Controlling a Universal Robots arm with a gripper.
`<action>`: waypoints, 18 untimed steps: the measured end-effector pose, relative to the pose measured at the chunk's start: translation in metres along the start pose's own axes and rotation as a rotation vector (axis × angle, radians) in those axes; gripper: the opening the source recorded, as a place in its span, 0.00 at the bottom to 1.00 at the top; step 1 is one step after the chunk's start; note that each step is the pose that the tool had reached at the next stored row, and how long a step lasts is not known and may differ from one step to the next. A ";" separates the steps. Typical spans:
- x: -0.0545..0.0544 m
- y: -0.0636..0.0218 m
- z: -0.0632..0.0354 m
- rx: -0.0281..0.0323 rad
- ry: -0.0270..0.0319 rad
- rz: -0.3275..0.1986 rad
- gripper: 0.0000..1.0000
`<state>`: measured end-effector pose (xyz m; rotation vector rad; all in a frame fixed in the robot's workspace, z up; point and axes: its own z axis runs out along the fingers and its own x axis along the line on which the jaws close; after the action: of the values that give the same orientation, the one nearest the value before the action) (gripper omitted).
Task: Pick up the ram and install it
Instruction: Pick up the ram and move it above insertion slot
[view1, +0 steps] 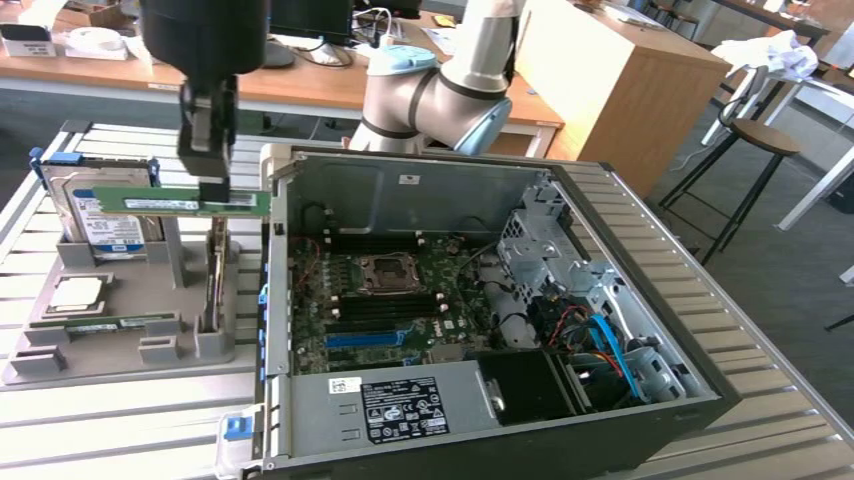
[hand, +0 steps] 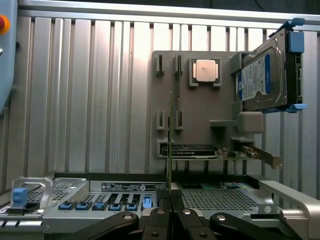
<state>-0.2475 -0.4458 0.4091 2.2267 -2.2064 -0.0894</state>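
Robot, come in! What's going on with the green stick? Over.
Gripper shut on the ram. Ram held in the air above the gray tray, outside the computer case. Case's side wall stands between ram and motherboard.

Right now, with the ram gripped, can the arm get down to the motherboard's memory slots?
Probably yes. The case stands open on top and nothing covers the memory slots beside the processor socket. The gripper, shut on the ram, hangs over the parts holder, outside the case wall.
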 end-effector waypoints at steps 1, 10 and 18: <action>0.000 -0.0026 -0.0002 -0.0001 0.0001 0.000 0.11; 0.000 -0.0268 -0.0012 0.0000 0.0000 0.000 0.11; 0.000 -0.0486 -0.0022 -0.0001 0.0000 0.000 0.11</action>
<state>-0.1988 -0.4458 0.4091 2.2267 -2.2062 -0.0894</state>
